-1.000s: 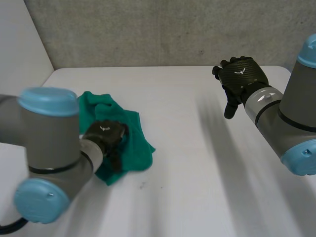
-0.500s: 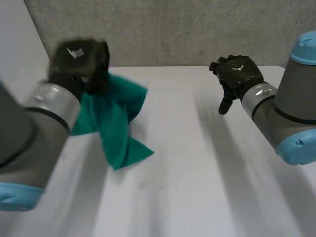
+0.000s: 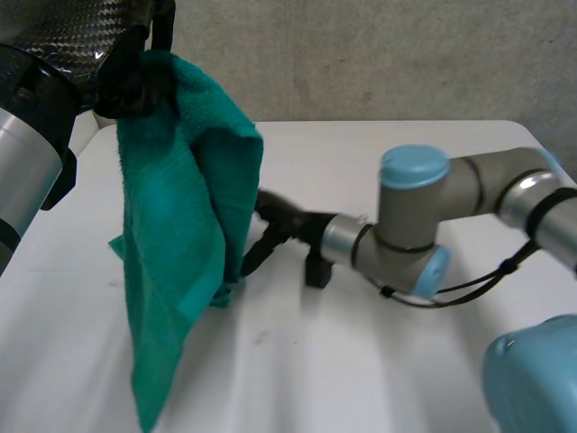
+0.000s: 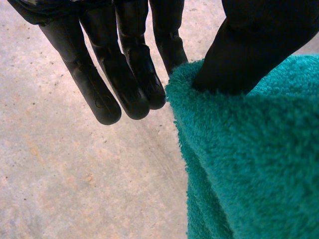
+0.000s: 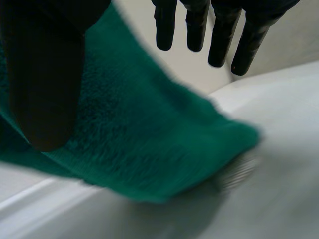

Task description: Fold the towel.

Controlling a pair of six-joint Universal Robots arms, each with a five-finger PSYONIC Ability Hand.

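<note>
The green towel [image 3: 180, 225] is hanging in the air above the left side of the white counter [image 3: 379, 361]. The left hand [image 3: 135, 81] is pinching its top edge, with the thumb pressing the cloth against nearly straight fingers [image 4: 129, 79]. The right hand [image 3: 281, 221] is hovering low, just beside the towel's hanging side edge. Its fingers [image 5: 219, 35] are straight, spread and gripping nothing.
</note>
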